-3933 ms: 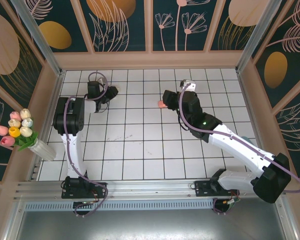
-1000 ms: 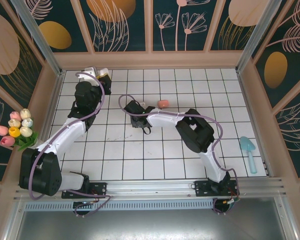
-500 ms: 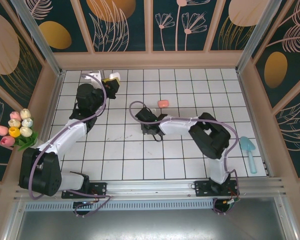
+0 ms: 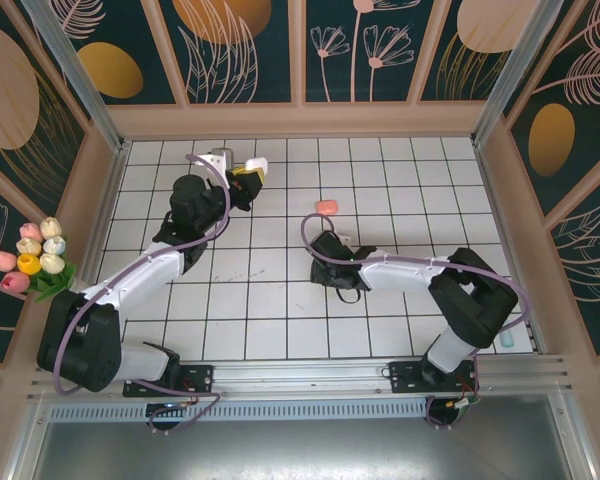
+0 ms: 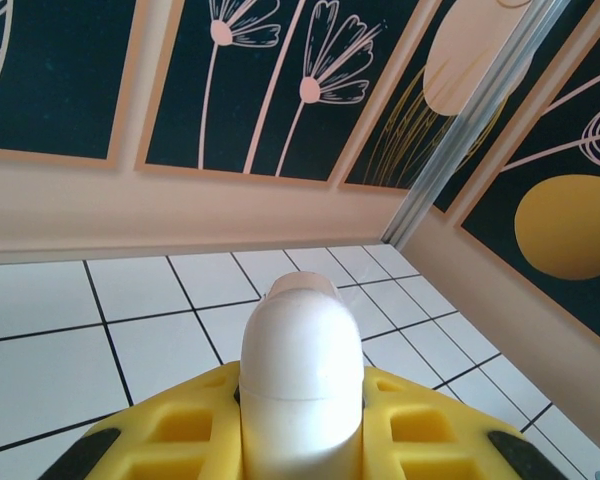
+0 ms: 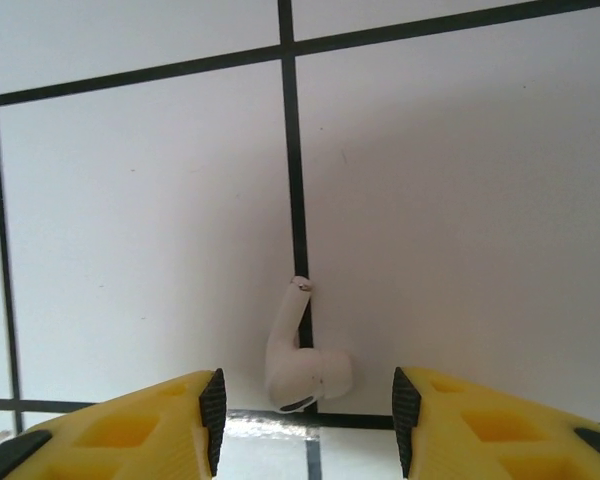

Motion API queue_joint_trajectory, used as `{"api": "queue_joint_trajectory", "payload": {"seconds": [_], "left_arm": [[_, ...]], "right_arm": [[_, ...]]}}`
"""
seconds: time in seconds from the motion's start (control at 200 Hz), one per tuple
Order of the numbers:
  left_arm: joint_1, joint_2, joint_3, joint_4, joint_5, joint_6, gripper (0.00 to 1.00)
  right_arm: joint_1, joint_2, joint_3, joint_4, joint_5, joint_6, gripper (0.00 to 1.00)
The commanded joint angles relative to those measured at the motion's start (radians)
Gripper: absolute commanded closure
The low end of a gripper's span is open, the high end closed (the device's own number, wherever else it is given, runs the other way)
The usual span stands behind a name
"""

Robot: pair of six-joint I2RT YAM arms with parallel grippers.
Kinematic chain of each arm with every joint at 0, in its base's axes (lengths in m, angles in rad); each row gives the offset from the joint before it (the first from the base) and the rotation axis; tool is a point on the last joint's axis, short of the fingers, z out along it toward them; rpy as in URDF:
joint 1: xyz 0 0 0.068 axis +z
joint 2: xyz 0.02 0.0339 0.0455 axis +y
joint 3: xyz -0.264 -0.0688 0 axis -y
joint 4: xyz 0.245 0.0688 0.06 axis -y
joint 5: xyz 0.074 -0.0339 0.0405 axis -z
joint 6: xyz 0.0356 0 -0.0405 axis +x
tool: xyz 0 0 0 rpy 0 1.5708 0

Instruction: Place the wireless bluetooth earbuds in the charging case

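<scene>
My left gripper point(image 4: 246, 176) is shut on a white rounded charging case point(image 4: 257, 165), held above the back-left tiles. In the left wrist view the case point(image 5: 301, 375) stands upright between the yellow fingers point(image 5: 170, 440). My right gripper point(image 4: 334, 274) is low over the middle tiles. In the right wrist view it point(image 6: 308, 418) is open, and a white stemmed earbud point(image 6: 302, 362) lies on a black grout line between the fingertips, touching neither pad. A small salmon-pink item point(image 4: 326, 207) lies on the tiles behind the right gripper; I cannot tell what it is.
A light blue scoop point(image 4: 508, 338) peeks out behind the right arm's elbow at the right wall. A vase of tulips point(image 4: 38, 262) stands by the left wall. Wooden walls enclose the tiled floor point(image 4: 260, 320).
The left gripper carried the white case to the right, away from the back-left corner. The right arm swung right, and its gripper moved right and nearer, lower over the tiles.
</scene>
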State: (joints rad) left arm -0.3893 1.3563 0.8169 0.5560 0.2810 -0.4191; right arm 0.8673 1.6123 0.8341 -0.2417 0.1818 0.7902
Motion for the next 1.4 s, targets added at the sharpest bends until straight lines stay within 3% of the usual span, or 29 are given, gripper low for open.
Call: {"api": "queue_joint_trajectory", "payload": {"seconds": [0.0, 0.34, 0.691, 0.896, 1.036, 1.166, 1.391], "left_arm": [[-0.008, 0.017, -0.011, 0.067, 0.009, 0.003, 1.0], [-0.013, 0.024, -0.018, 0.076, 0.007, -0.004, 1.0], [-0.013, 0.023, -0.018, 0.082, 0.004, -0.003, 1.0], [-0.013, 0.009, -0.022, 0.066, -0.009, 0.014, 1.0], [-0.013, 0.001, -0.022, 0.056, -0.013, 0.023, 1.0], [-0.013, -0.003, -0.023, 0.053, -0.018, 0.022, 1.0], [-0.013, -0.005, -0.019, 0.045, -0.022, 0.02, 1.0]], "right_arm": [[-0.013, -0.013, -0.018, 0.039, -0.031, 0.025, 0.49], [-0.018, 0.045, -0.004, 0.077, -0.095, -0.002, 0.5], [0.077, 0.021, 0.034, 0.162, -0.238, -0.006, 0.52], [0.046, -0.044, 0.071, 0.05, -0.108, -0.079, 0.52], [0.006, -0.054, 0.085, -0.008, -0.034, -0.232, 0.49], [-0.049, -0.019, 0.092, -0.01, -0.045, -0.348, 0.46], [-0.076, 0.056, 0.081, 0.031, -0.109, -0.332, 0.46]]}}
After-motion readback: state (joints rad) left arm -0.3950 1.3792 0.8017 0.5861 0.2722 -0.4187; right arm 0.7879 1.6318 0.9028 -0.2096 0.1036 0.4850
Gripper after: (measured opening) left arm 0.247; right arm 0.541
